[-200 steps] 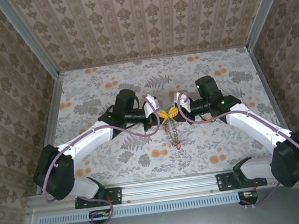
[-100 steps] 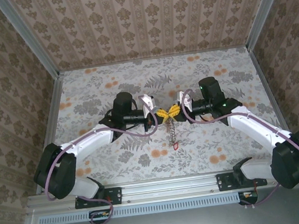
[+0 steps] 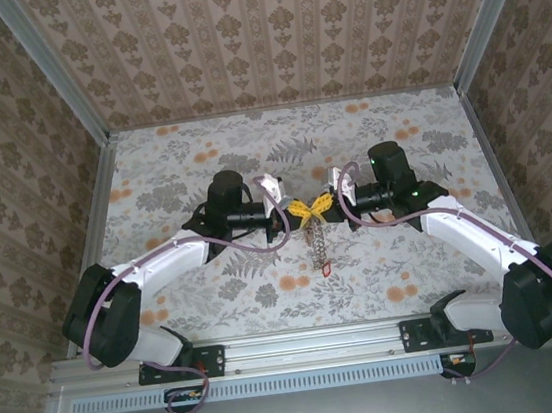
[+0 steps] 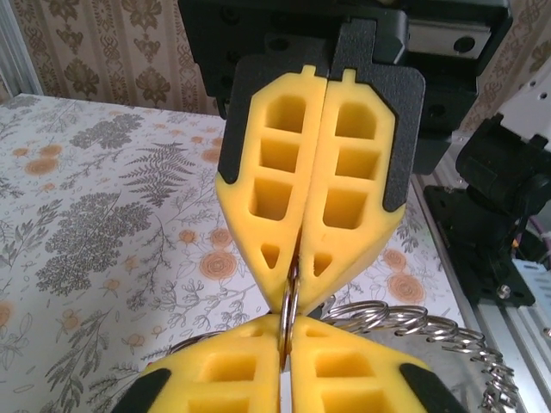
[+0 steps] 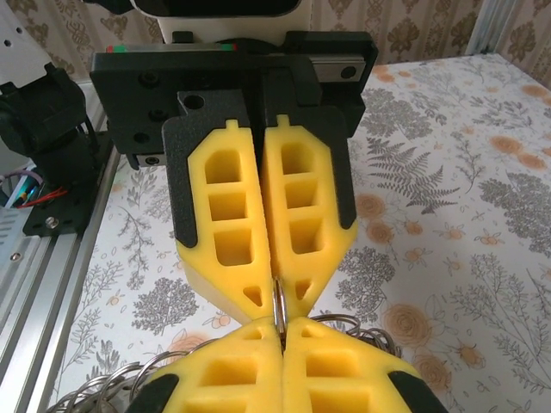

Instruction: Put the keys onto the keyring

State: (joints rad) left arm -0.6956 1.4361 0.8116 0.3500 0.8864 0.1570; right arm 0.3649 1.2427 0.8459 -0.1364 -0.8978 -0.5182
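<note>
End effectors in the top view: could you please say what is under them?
Keys with a red tag dangle under the left end effector and right end effector; fingers shut on the ring cover their top.

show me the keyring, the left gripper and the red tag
keyring (image 4: 288, 308), left wrist view, on the thin edge-on wire
left gripper (image 5: 274, 289), right wrist view, on the seam where its closed tips meet
red tag (image 3: 326, 271), top external view, on its middle

Left gripper (image 4: 286, 346) at the bottom, right gripper (image 4: 298, 274) up top, nose to nose, both clamped tight on the thin keyring (image 4: 289, 306) edge-on between them. Bunch of metal rings (image 4: 430, 330) trails off lower right.
</note>
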